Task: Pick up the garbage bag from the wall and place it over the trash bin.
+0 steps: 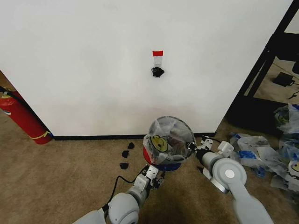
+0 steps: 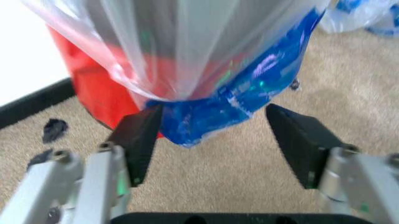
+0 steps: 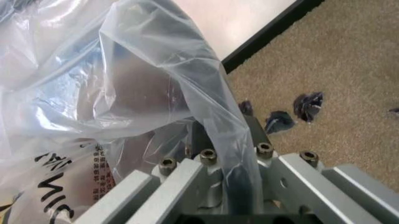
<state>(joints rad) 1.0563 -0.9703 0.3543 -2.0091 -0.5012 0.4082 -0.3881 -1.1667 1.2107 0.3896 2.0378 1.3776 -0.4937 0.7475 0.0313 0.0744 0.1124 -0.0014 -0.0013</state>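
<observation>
The garbage bag (image 1: 161, 140), translucent white with a yellow smiley face, is draped over the round trash bin (image 1: 146, 152), which stands on the carpet in front of the wall (image 1: 93, 60). My right gripper (image 1: 195, 149) is at the bin's right rim, shut on a fold of the bag's plastic (image 3: 212, 116). My left gripper (image 1: 155, 176) is low at the bin's front and open. Its fingers (image 2: 140, 140) stand on either side of the bag's blue handle (image 2: 243, 102), which hangs beside the bin's red base (image 2: 87, 88). A small hook (image 1: 157, 72) sits below a strip of red tape (image 1: 158, 53).
A red fire extinguisher (image 1: 21, 116) leans at the wall's left end. A heap of white-and-blue plastic bags (image 1: 275, 149) lies on the right. Black scraps (image 1: 126, 154) lie on the carpet left of the bin. A black frame (image 1: 266, 60) stands at the right.
</observation>
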